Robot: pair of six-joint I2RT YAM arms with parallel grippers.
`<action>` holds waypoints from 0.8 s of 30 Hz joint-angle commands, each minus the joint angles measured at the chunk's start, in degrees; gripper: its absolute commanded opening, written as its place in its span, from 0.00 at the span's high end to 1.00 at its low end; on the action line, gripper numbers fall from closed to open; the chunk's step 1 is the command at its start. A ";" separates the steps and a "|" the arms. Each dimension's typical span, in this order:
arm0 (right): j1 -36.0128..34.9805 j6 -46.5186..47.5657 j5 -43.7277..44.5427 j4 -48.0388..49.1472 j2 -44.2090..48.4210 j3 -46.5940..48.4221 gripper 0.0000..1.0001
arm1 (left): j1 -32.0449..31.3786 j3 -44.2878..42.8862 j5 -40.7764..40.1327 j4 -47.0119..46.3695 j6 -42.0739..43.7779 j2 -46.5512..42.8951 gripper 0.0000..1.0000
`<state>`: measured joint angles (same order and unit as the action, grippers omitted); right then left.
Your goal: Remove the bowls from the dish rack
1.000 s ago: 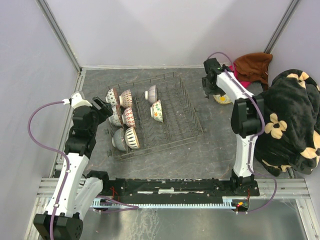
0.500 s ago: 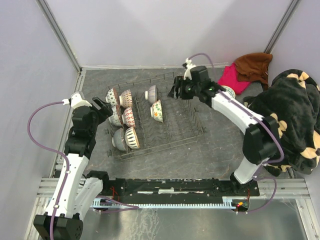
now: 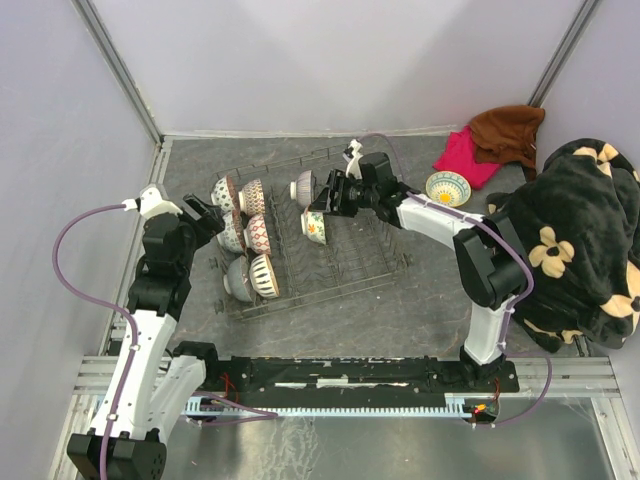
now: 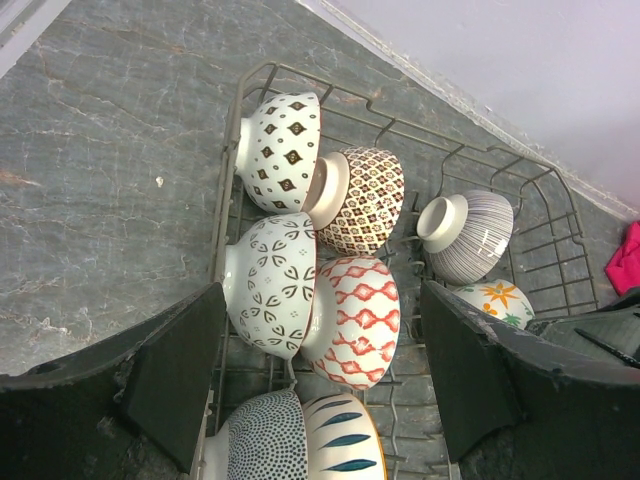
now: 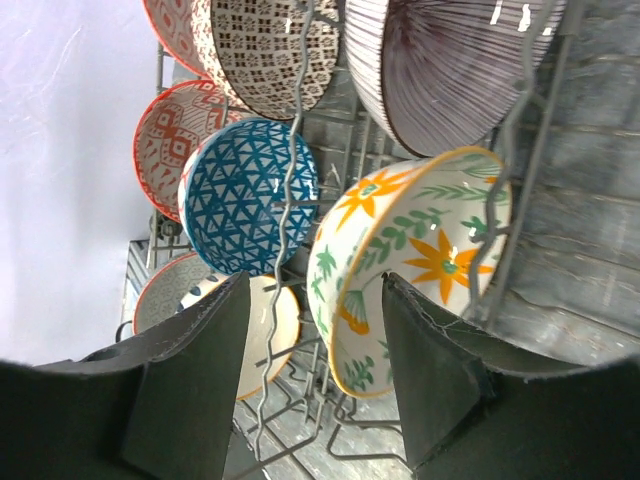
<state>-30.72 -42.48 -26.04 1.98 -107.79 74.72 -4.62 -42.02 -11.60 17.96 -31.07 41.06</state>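
Eight bowls (image 3: 258,233) stand on edge between the tines of the grey wire dish rack (image 3: 375,240), set at a slight angle mid-table. The right gripper (image 3: 332,192) reaches over the rack's right-hand rows. Its jaws are spread wide on either side of the rim of an orange-flowered bowl (image 5: 420,250); whether the fingers touch it cannot be told. A striped bowl (image 5: 450,60) leans just beside it. The left gripper (image 3: 207,214) hovers at the rack's left wall, jaws parted and holding nothing, facing six bowls in three pairs. A lone bowl (image 3: 447,187) sits upright on the table (image 3: 430,300) to the right of the rack, near a pink cloth (image 3: 465,155) and a dark flowered blanket (image 3: 580,230).
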 commanded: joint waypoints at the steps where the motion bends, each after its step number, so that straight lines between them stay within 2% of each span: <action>1: -1.45 -2.99 -2.31 7.41 -1.78 -0.09 0.38 | 0.01 -0.20 0.30 -0.29 0.22 -0.54 0.15; 4: -1.96 -3.58 -2.33 8.25 -2.81 -0.11 0.45 | -0.03 -0.25 0.16 -0.29 0.31 -0.46 0.15; 11: -2.22 -5.42 -2.13 11.07 -3.22 -1.94 0.70 | -0.03 -0.26 0.24 -0.38 0.22 -0.10 0.15; 16: -2.28 -7.15 -2.55 13.84 -2.83 -3.34 0.81 | -0.07 -0.50 0.14 -0.38 0.24 -0.01 0.15; 19: -2.24 -8.58 -3.15 16.01 -2.57 -3.92 0.91 | -0.05 -0.52 0.16 -0.38 0.22 -0.08 0.15; 24: -2.29 -11.27 -4.75 19.23 -1.55 -3.88 0.98 | -0.01 -0.52 -0.01 -0.28 0.44 -0.11 0.15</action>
<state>-33.21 -51.18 -28.67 14.37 -111.28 70.39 -4.62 -42.02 -11.62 17.98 -31.05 41.25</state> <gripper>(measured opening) 0.087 0.851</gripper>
